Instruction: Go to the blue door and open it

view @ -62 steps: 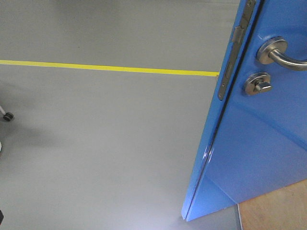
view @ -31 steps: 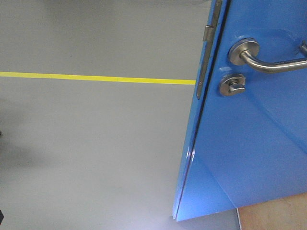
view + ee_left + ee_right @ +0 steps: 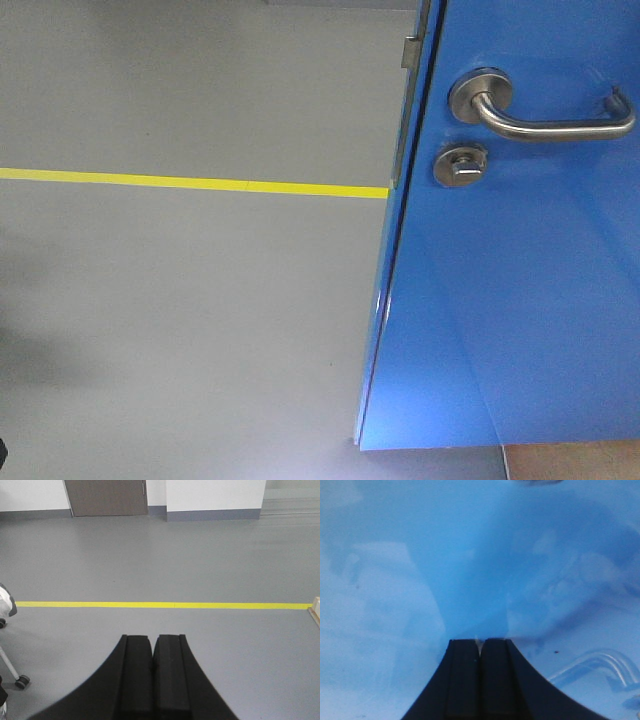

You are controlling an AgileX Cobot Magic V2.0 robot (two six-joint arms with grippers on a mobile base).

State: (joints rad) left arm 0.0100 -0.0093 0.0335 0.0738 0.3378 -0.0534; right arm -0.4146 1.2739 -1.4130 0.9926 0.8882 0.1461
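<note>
The blue door (image 3: 520, 300) fills the right half of the front view, glossy and flat, standing ajar. Its silver lever handle (image 3: 540, 115) and round thumb-turn lock (image 3: 459, 163) sit near the top. The metal latch plate (image 3: 409, 90) runs down its edge. My right gripper (image 3: 480, 642) is shut and empty, its tips right at the blue door (image 3: 470, 555), which fills the right wrist view. My left gripper (image 3: 152, 639) is shut and empty, pointing over bare grey floor. Neither gripper shows in the front view.
A yellow floor line (image 3: 190, 182) crosses the grey floor, also in the left wrist view (image 3: 160, 605). A wheeled stand leg (image 3: 12, 667) is at the left. A grey door (image 3: 105, 497) and white wall (image 3: 215, 495) stand far ahead. Wooden flooring (image 3: 575, 462) lies below the blue door.
The door's edge, handle and lock have shifted left and up in the front view, and the door's face now covers more of the frame. The castor at the left has left the view.
</note>
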